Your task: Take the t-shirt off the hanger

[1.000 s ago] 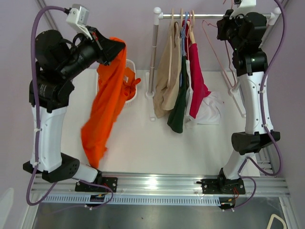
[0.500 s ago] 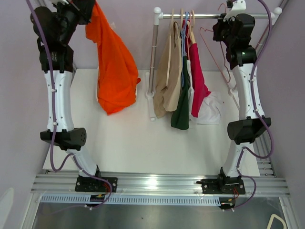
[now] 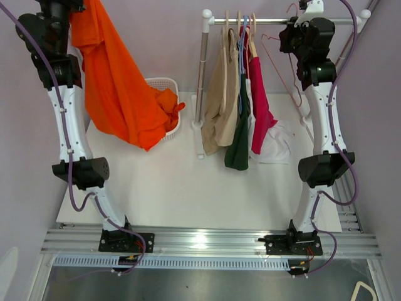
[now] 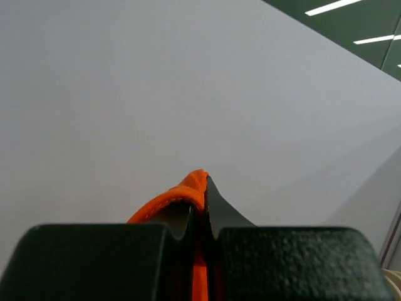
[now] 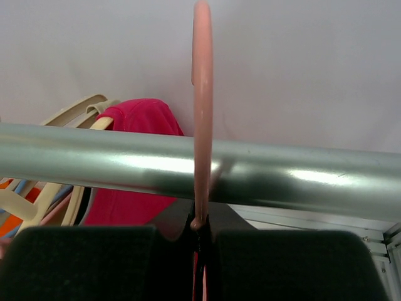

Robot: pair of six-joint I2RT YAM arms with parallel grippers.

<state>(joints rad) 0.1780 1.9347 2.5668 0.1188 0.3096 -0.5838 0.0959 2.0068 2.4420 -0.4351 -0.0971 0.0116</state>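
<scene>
Pale lilac walls close round a white desk (image 3: 188, 188). At its far side stands a clothes rack (image 3: 202, 81), whose rail (image 3: 269, 21) carries several garments (image 3: 220, 106) in beige, green and red. The orange t-shirt (image 3: 116, 94) is already off its hanger and hangs full length from the raised left arm, its lower folds across the white basket (image 3: 161, 84); I cannot tell whether it touches the rim. It looks light, limp and unbreakable, so it will sag and swing from whatever point holds it. To my eye a pinch on a doubled seam or hem is the safest hold, since a single thin layer might slip. A white cloth (image 3: 279, 144) lies crumpled on the desk under the rack. The bare pink hanger (image 3: 282, 69) is stiff, thin wire and is held with its hook above the rail. The left pincer (image 4: 199, 207) is clamped tight on a stitched orange fold that pokes up between its pads. The right pincer (image 5: 199, 229) is closed on the hanger's wire just below the rail.
</scene>
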